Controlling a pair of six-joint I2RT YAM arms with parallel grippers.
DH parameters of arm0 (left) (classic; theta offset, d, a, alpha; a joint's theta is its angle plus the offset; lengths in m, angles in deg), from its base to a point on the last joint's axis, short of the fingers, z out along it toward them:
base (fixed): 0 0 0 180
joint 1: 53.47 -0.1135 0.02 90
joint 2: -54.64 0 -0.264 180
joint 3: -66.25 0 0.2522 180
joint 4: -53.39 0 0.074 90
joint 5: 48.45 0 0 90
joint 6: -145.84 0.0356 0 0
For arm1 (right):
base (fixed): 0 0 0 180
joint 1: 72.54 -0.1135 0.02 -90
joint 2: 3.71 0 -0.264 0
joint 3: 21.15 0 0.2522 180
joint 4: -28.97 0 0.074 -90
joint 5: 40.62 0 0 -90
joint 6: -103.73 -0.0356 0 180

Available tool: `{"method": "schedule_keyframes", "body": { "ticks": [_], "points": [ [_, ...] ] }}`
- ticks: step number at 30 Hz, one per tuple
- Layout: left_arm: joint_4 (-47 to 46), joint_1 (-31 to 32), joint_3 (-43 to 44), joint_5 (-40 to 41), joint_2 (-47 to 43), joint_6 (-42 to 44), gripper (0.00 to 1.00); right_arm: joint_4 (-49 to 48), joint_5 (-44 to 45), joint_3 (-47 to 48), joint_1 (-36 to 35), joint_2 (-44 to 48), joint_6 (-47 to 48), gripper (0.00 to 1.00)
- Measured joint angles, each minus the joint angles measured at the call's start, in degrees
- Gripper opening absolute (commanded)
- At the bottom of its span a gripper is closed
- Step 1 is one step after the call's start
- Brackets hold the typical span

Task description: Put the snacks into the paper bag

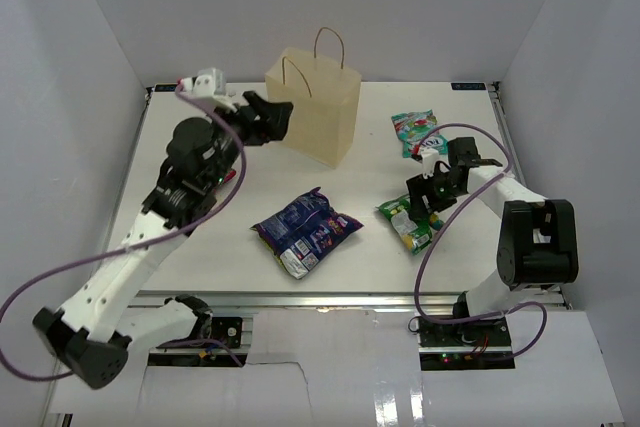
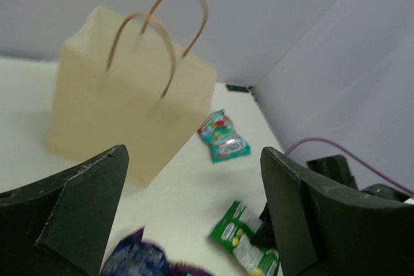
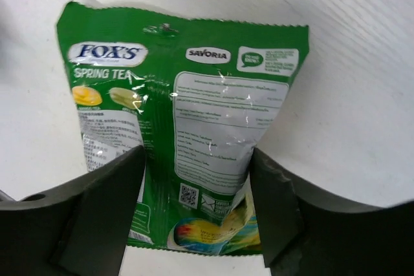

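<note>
Green snack packet (image 3: 194,127) flat on the table (image 1: 370,177), lying between the right fingers (image 3: 110,211), long axis running straight out ahead of them, so closing would pinch across the short width. Spread narrower than the packet, which sticks out past one finger; by the look of it, not yet clamped. Far nearer the right arm than the left. Paper bag (image 1: 315,107) upright, well apart toward the far left, just beside the left fingers (image 1: 265,112), open wide and holding nothing. Probably calls for a squeeze, a lift, then a long carry across to the bag's mouth.
</note>
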Motion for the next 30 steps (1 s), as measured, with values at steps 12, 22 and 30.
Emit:
{"method": "schedule_keyframes", "body": {
  "ticks": [12, 22, 30],
  "points": [
    [19.5, -0.5, -34.9, 10.8, -30.1, -17.7, 0.93, 4.0, -11.4, 0.6, 0.3, 5.2, 8.6, 0.08],
    [23.2, -0.5, -38.0, 10.4, -28.5, -24.9, 0.93, -2.1, -17.5, 35.1, -5.7, 2.8, -0.6, 0.08],
    [24.8, -0.5, -39.5, 8.0, -27.4, -27.0, 0.93, -14.2, -2.1, 63.4, -19.2, -12.5, -10.0, 0.08]
  ]
}}
